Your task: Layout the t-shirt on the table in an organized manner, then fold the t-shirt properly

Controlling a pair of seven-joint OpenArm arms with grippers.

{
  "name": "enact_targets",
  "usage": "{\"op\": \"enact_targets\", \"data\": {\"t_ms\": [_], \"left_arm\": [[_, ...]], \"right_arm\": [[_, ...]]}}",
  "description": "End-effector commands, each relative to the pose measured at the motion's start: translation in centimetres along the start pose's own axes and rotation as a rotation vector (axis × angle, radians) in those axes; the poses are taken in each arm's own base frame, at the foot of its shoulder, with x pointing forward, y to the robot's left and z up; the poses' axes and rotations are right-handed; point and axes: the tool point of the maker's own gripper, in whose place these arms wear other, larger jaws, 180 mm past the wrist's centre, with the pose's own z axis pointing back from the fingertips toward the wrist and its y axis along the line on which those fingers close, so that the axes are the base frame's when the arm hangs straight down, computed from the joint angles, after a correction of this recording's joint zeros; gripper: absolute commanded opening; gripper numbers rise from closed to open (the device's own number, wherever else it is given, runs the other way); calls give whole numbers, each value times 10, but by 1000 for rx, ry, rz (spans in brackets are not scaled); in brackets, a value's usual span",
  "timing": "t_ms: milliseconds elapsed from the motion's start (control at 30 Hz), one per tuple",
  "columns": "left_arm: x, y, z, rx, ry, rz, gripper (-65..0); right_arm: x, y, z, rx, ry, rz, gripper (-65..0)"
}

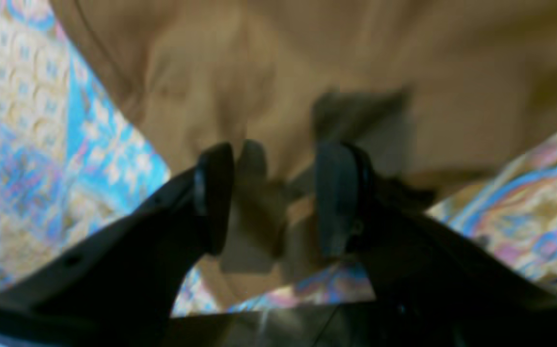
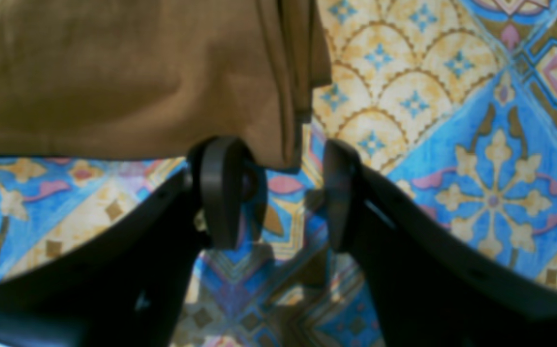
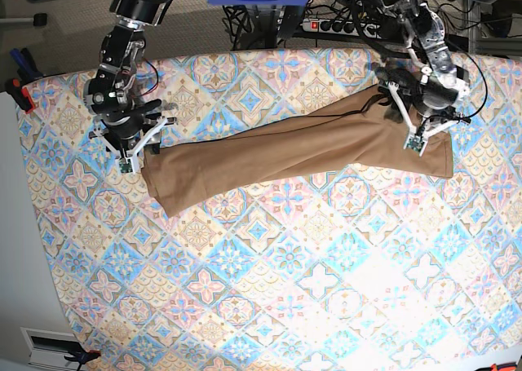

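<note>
shirt [image 3: 298, 155]: long narrow band across the far half of the table [image 3: 269, 289], slightly diagonal; looks folded lengthwise
left gripper [image 1: 273, 197]: over the shirt's end, jaws parted, nothing pinched as far as the blurred view shows
right gripper [image 2: 278, 193]: jaws parted, empty, just off the other end's corner
done: layout, lengthwise fold, I'd judge
left: cross folds into a compact stack

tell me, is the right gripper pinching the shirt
No, the right gripper is open beside the shirt corner, only table between its jaws.
</note>
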Motion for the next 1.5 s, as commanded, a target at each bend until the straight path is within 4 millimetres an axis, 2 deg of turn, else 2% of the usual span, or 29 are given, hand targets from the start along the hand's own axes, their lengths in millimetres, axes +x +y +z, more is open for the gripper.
{"op": "enact_targets", "data": {"t_ms": [0,100,200,367,467,567,600,767,833,933,1067,1200,1400,1467], "left_arm": [[15,5,5,4,-59,11,-386],[30,-2,7,-51,-126,32,-386],[44,-1,9,-63,-173,41,-386],[73,9,15,-40,-251,44,-386],[99,13,23,-30,-387,45,-386],[115,24,34,-4,-497,18,-386],[116,29,36,8,-507,15,-386],[97,68,43,106,-487,78,-386],[92,76,45,126,-482,97,-386],[84,84,47,148,-472,115,-386],[81,90,48,164,-469,129,-386],[82,91,48,166,-472,131,-386],[83,89,48,162,-473,128,-386],[83,89,48,161,-473,129,-386]], "right_arm": [[18,-12,6,-22,-75,-44,-388],[31,-34,20,-19,-220,-233,-388],[39,-49,32,2,-324,-374,-388],[54,-42,38,105,-430,-511,-388],[44,-35,28,169,-429,-618,-386],[18,-27,9,209,-371,-724,-385],[14,-25,3,219,-356,-748,-385],[35,-45,-15,247,-375,-738,-385],[42,-50,-17,265,-386,-708,-385],[40,-50,-24,276,-370,-728,-385],[48,-41,-29,308,-349,-725,-387],[48,-20,-34,353,-315,-733,-388],[58,38,-44,477,-251,-633,-388],[60,51,-45,506,-236,-604,-388]]}}
